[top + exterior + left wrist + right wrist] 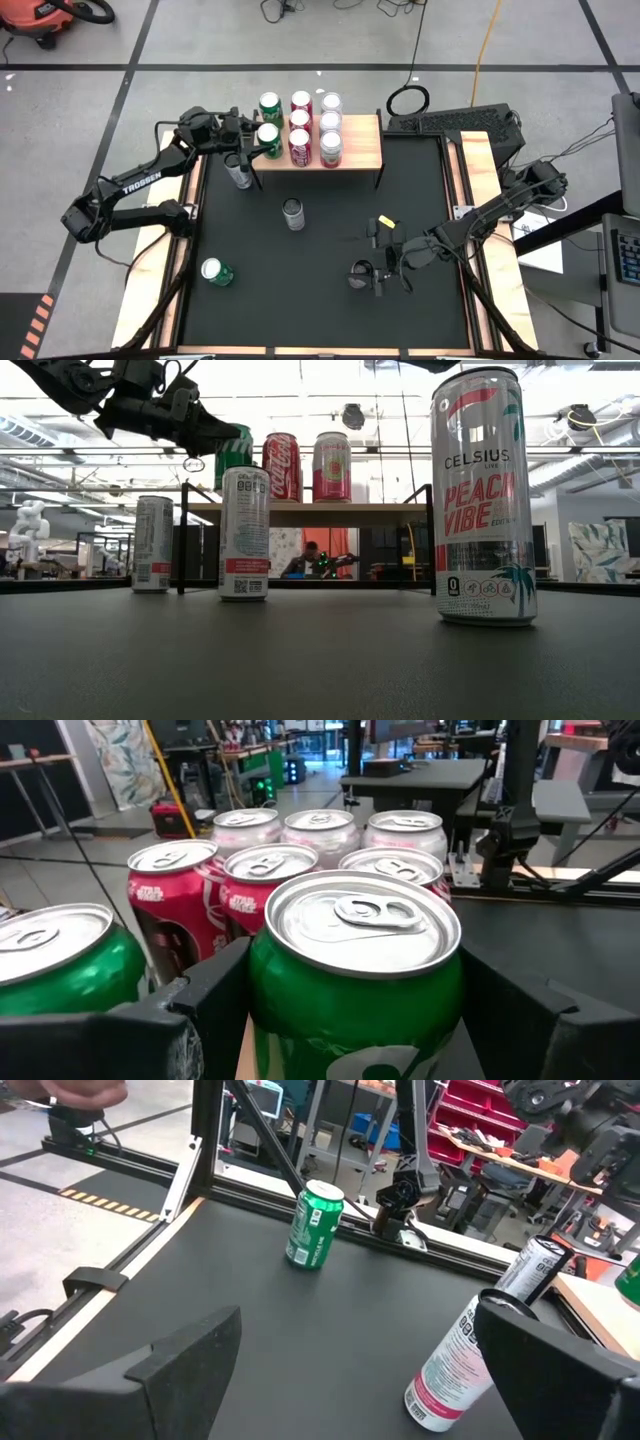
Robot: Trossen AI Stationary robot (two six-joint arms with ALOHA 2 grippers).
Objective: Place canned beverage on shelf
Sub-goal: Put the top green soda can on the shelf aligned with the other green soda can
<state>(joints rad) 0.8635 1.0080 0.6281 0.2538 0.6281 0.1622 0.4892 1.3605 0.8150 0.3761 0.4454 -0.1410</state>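
The left gripper (262,141) pinches a green can (268,139) at the left end of the shelf (362,150), beside another green can (269,104). Only the left wrist view shows the fingers (190,1010) hugging it. The right gripper (380,262) waits raised above the black mat (330,300), fingers spread wide. The shelf's right end is bare wood.

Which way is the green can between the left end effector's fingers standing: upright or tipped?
Upright. The green can shows its pull-tab lid level in the left wrist view, between the left end effector fingers, at the shelf.
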